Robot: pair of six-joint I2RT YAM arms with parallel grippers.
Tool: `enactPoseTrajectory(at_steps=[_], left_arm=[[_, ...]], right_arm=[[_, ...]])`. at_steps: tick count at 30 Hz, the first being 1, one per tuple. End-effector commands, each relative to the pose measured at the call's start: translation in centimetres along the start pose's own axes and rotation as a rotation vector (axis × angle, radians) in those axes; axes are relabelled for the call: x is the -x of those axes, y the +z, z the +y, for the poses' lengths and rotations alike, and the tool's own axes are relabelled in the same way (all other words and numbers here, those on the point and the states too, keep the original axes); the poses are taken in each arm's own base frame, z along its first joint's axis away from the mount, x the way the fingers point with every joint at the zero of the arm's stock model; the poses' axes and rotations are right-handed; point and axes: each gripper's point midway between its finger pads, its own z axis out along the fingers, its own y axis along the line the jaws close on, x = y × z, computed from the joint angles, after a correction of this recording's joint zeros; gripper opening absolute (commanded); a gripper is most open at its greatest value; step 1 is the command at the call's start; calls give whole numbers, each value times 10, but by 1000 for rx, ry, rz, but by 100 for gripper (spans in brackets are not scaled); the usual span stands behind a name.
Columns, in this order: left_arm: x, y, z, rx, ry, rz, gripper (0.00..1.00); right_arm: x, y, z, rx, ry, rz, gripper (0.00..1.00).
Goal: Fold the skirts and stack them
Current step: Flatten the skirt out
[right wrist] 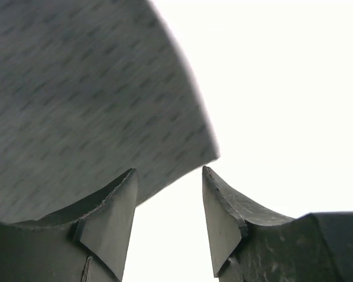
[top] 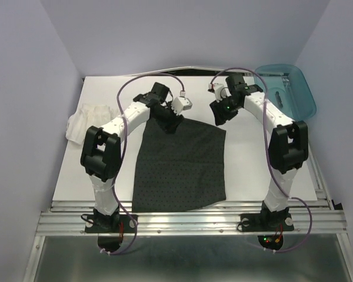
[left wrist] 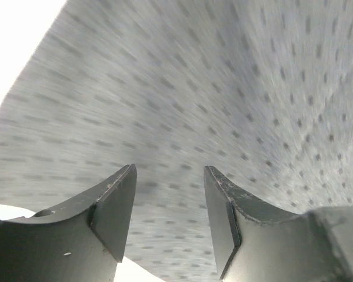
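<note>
The charcoal-black dotted skirt (top: 179, 167) lies spread flat in the middle of the table, narrow end far, wide hem near. The white ruffled skirt (top: 87, 119) lies bunched at the table's left edge. My left gripper (top: 166, 120) is open, low over the dark skirt's far left corner; in the left wrist view the dotted cloth (left wrist: 194, 88) fills the frame beyond the jaws (left wrist: 169, 176). My right gripper (top: 219, 114) is open just past the skirt's far right corner; in the right wrist view the cloth's corner (right wrist: 76, 100) lies ahead of the right finger, nothing between the jaws (right wrist: 167, 179).
A teal plastic bin (top: 285, 91) stands at the far right corner of the white table (top: 247, 170). Purple cables loop over both arms. The metal rail (top: 188, 220) runs along the near edge.
</note>
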Motion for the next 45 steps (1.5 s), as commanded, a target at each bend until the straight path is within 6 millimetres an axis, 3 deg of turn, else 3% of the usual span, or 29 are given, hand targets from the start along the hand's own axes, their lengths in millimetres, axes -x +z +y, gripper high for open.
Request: enactPoseTrajectory(at_steps=[1, 2, 3, 6, 12, 23, 27, 28, 29, 32, 35, 39, 42, 45], left_arm=[[44, -45, 50, 94, 79, -119, 61], [39, -49, 68, 123, 85, -104, 61], [52, -58, 82, 158, 103, -128, 61], [46, -48, 119, 207, 120, -92, 61], [34, -31, 147, 249, 250, -24, 61], [12, 12, 157, 178, 318, 49, 60], [0, 28, 162, 168, 309, 84, 53], [-1, 29, 164, 171, 307, 87, 50], [-2, 30, 165, 173, 306, 88, 38], [0, 29, 166, 178, 306, 69, 18], [4, 23, 166, 185, 315, 58, 3], [4, 14, 163, 191, 315, 47, 0], [7, 9, 160, 191, 321, 38, 0], [11, 5, 161, 202, 320, 29, 0]], right_arm=[[14, 21, -40, -108, -68, 24, 53], [16, 26, -43, -114, -73, 30, 53], [17, 34, -47, -112, -78, 39, 53], [6, 47, -50, -96, -115, 81, 53], [-13, 60, -48, -62, -116, 139, 53], [-36, 76, -56, -70, -141, 226, 45], [-35, 72, -61, -78, -152, 220, 43], [-34, 70, -61, -80, -154, 218, 42], [-33, 69, -61, -83, -155, 216, 41], [-29, 66, -62, -87, -163, 211, 39], [-22, 59, -65, -87, -157, 195, 40], [-8, 43, -73, -86, -117, 140, 50], [1, 37, -69, -46, -111, 107, 52], [-11, 42, -64, -3, -114, 154, 52]])
